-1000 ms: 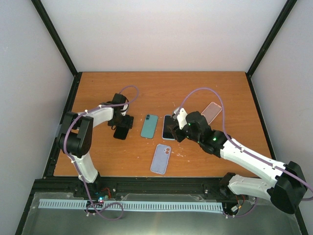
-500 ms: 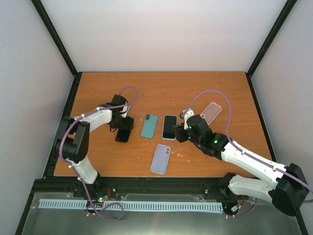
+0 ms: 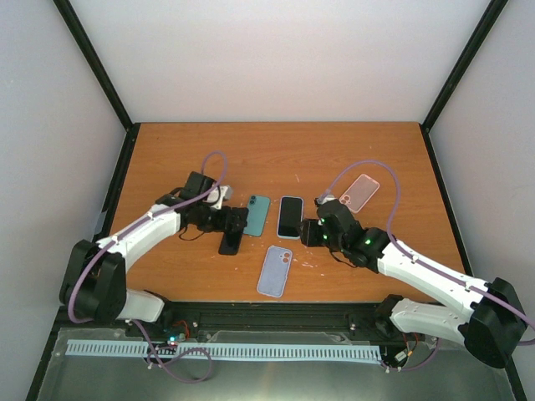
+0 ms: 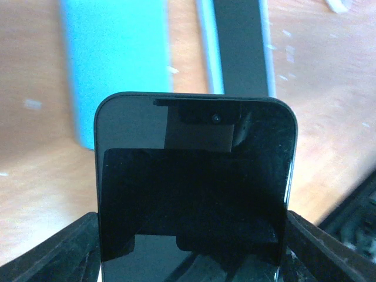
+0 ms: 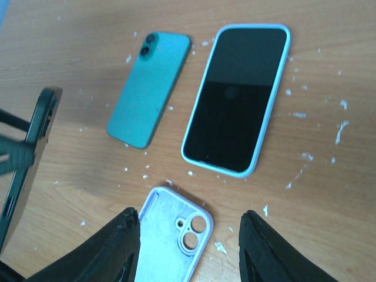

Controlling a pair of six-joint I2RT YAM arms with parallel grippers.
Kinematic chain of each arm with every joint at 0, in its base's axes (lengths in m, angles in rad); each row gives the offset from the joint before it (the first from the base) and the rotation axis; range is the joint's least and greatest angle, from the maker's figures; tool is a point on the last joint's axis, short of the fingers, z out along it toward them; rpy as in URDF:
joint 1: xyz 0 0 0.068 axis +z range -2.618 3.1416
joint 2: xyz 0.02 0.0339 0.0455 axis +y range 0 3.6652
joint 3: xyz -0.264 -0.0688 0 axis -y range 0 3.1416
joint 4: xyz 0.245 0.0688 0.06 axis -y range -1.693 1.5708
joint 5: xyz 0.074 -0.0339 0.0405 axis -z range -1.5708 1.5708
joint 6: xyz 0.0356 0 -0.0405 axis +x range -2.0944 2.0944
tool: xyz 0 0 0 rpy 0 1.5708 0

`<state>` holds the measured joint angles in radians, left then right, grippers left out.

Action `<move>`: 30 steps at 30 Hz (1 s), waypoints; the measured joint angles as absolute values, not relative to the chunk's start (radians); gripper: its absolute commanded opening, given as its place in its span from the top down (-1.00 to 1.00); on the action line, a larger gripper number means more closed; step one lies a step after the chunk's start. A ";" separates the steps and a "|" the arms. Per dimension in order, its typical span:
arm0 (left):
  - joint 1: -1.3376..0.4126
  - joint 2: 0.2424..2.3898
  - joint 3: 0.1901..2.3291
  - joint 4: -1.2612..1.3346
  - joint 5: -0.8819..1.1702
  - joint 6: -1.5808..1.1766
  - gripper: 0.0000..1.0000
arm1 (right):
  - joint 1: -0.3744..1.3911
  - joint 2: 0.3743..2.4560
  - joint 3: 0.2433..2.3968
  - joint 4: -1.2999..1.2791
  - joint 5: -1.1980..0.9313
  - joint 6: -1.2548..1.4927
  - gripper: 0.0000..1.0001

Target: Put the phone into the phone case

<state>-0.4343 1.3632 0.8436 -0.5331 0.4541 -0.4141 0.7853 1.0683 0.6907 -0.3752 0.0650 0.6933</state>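
My left gripper (image 3: 224, 222) is shut on a black phone (image 3: 231, 232), held on edge above the table left of centre; in the left wrist view the phone's dark screen (image 4: 197, 188) fills the space between the jaws. An empty lilac phone case (image 3: 275, 271) lies open side up near the front; its camera end shows in the right wrist view (image 5: 170, 235). My right gripper (image 3: 311, 231) is open and empty, hovering right of the case and just below a phone in a light-blue case (image 3: 290, 217), which also shows in the right wrist view (image 5: 238, 100).
A teal phone (image 3: 256, 215) lies face down left of the light-blue one, also in the right wrist view (image 5: 149, 88). A pink case (image 3: 361, 192) lies at the back right. White flecks litter the wood. The table's front edge runs just below the lilac case.
My left gripper has carried the black phone right and toward the front, close to the teal phone. My right gripper has drawn back off the light-blue phone toward the front.
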 measured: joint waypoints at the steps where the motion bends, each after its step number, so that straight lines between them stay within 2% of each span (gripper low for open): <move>1: -0.467 1.355 0.831 -0.513 0.476 -0.441 0.06 | 0.785 1.069 0.683 -0.378 0.059 0.705 0.10; 7: -0.695 1.361 0.772 -0.391 0.559 -0.618 0.06 | 0.785 1.071 0.614 -0.394 0.021 0.773 0.14; 11: -0.776 1.414 0.773 -0.313 0.579 -0.701 0.07 | 0.785 1.066 0.569 -0.404 0.014 0.808 0.14; 19: -0.796 1.465 0.719 -0.179 0.566 -0.825 0.06 | 0.785 0.998 0.540 -0.412 0.015 0.847 0.14; 30: -0.797 1.557 0.713 -0.065 0.550 -0.878 0.03 | 0.785 1.008 0.524 -0.374 -0.032 0.865 0.14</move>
